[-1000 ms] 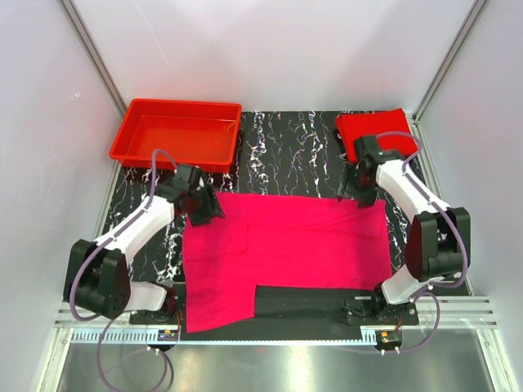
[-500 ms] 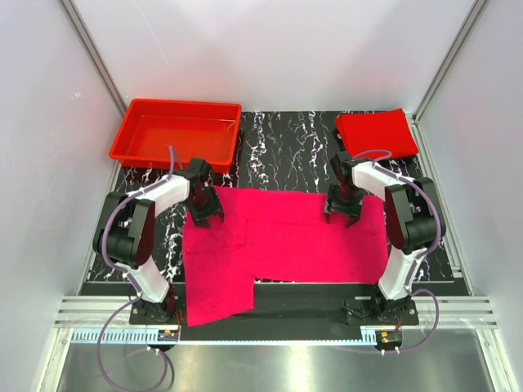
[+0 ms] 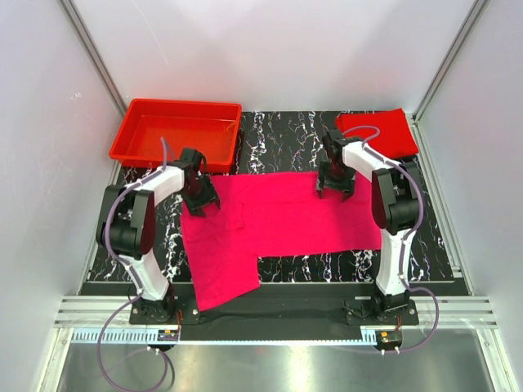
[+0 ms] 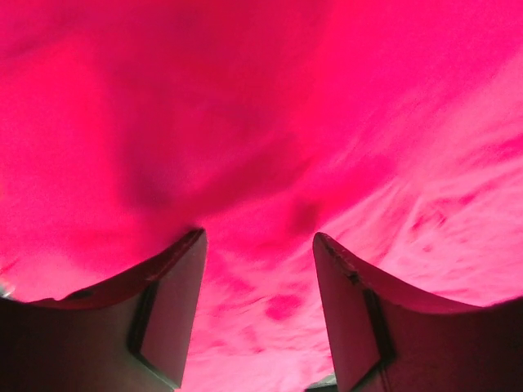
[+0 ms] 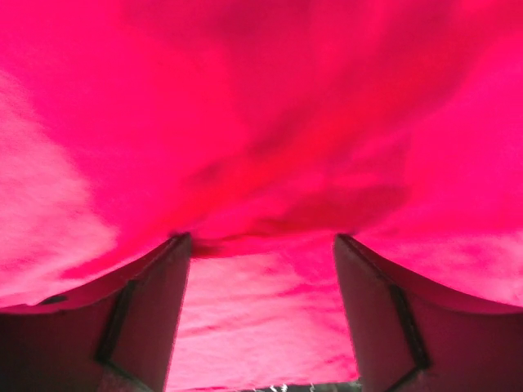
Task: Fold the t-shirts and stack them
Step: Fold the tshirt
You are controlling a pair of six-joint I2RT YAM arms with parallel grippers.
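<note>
The magenta-pink t-shirt (image 3: 286, 216) lies spread flat on the black marbled mat, one part reaching toward the near edge at the left. My left gripper (image 3: 200, 204) rests on its far left corner and my right gripper (image 3: 335, 189) on its far edge at the right. In the left wrist view the left gripper (image 4: 258, 237) stands open, tips down on pink cloth (image 4: 261, 122). The right gripper (image 5: 260, 238) is likewise open over the cloth (image 5: 261, 106), which bunches slightly at its tips. The red t-shirt (image 3: 377, 132) lies folded at the back right.
A rigid red tray (image 3: 176, 131) stands at the back left, just behind the left gripper. White walls with metal posts close in the sides and back. The mat (image 3: 286, 139) shows bare between tray and red shirt.
Both grippers moved down onto the pink shirt and then toward the back. The shirt slid back with them, baring mat along its near edge. Both jaws stand a little wider.
</note>
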